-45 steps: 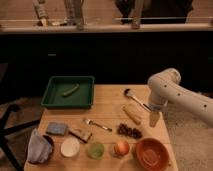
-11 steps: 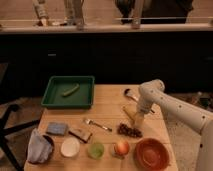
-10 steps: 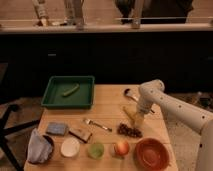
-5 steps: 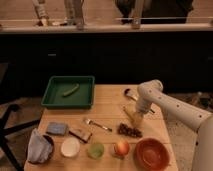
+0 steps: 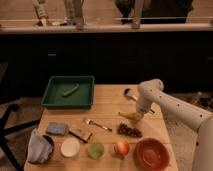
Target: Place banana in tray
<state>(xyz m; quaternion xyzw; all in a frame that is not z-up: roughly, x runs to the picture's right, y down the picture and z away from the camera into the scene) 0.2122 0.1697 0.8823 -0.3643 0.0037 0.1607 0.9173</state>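
Since a few seconds ago the arm has swung in from the right edge and come down, and within the last second the tool has closed.

Along the near edge of the counter sit one grey cloth, one white disc, one green cup, one orange fruit and one reddish-brown bowl. Behind them lie one blue-grey sponge, one brown bar, one fork and one dark cluster of small fruit.

One banana lies just beyond that cluster, right of centre, on the wood. The tool stands directly over its right end, pinched shut on it. The white arm reaches in from the near right, rises leftward to a bent joint above the banana, then points straight down.

At the far left sits one dark green tray, well apart from the banana, with one olive-green vegetable inside.
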